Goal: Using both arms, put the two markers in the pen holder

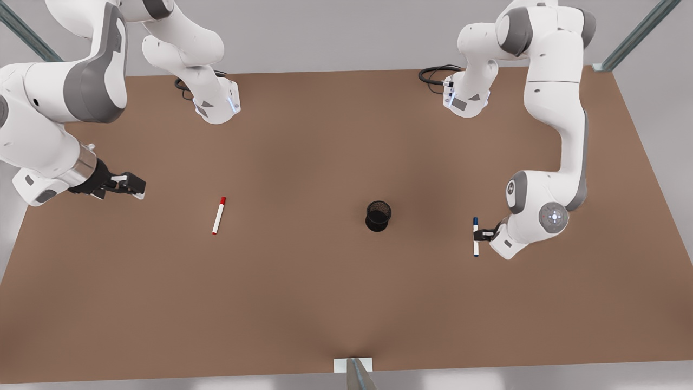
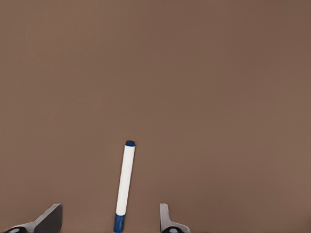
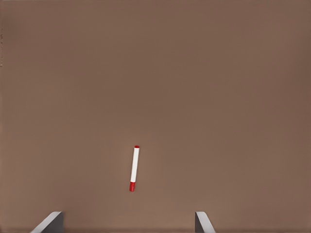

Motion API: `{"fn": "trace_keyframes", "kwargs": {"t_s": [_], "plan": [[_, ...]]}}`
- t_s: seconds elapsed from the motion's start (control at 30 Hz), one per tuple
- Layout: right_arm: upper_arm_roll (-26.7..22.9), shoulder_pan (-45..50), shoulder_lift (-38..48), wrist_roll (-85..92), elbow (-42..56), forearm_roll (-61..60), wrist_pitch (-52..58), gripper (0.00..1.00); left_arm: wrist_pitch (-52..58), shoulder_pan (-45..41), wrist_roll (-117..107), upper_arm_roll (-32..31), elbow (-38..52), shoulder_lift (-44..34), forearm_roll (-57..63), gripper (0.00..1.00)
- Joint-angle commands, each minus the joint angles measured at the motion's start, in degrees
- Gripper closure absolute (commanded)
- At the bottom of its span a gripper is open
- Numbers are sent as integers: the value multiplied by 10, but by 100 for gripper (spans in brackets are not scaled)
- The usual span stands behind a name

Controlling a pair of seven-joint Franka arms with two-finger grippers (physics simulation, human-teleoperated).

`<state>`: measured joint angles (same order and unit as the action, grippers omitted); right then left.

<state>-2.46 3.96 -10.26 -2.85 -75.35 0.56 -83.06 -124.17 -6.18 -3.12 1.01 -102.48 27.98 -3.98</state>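
The red-capped marker (image 1: 218, 215) lies flat on the brown table (image 1: 325, 303), left of centre in the front view; it also lies ahead of the fingers in the right wrist view (image 3: 134, 169). My right gripper (image 1: 135, 187) (image 3: 126, 222) hovers open well off to that marker's left, apart from it. The blue-capped marker (image 1: 476, 236) (image 2: 124, 184) lies on the front view's right. My left gripper (image 1: 481, 234) (image 2: 109, 209) is low over it, open, one finger on each side of the barrel. The black mesh pen holder (image 1: 378, 215) stands upright between the two markers.
Both arm bases (image 1: 216, 103) (image 1: 465, 97) stand at the table's far edge with black cables beside them. A small metal bracket (image 1: 354, 367) sits at the near edge. Bare brown tabletop surrounds the holder.
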Motion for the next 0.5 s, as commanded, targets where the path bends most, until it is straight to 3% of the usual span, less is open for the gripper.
{"fn": "trace_keyframes", "kwargs": {"t_s": [0.0, 0.1, 0.2, 0.27, 0.37, 0.47], "plan": [[0, -1, 1, 0, 0, 0, 0, 0, -165, -1, -51, 0, -25, 2, -19, 2], [4, 9, -21, -8, -5, 1, -10, 0, -168, -3, -49, 0, -26, 22, -19, 8], [23, 22, -60, -10, -57, 2, -105, 0, -174, -2, -49, 0, -23, 37, -19, 22], [26, 37, -108, -27, -82, 18, -164, 0, -181, -1, -48, 0, -20, 56, -19, 25], [26, 34, -88, -67, -245, 17, -310, 0, -185, -3, -45, 0, -18, 70, -17, 35], [28, 32, -50, -81, -378, 18, -425, 0, -185, -6, -44, 0, -18, 86, -17, 36]]}}
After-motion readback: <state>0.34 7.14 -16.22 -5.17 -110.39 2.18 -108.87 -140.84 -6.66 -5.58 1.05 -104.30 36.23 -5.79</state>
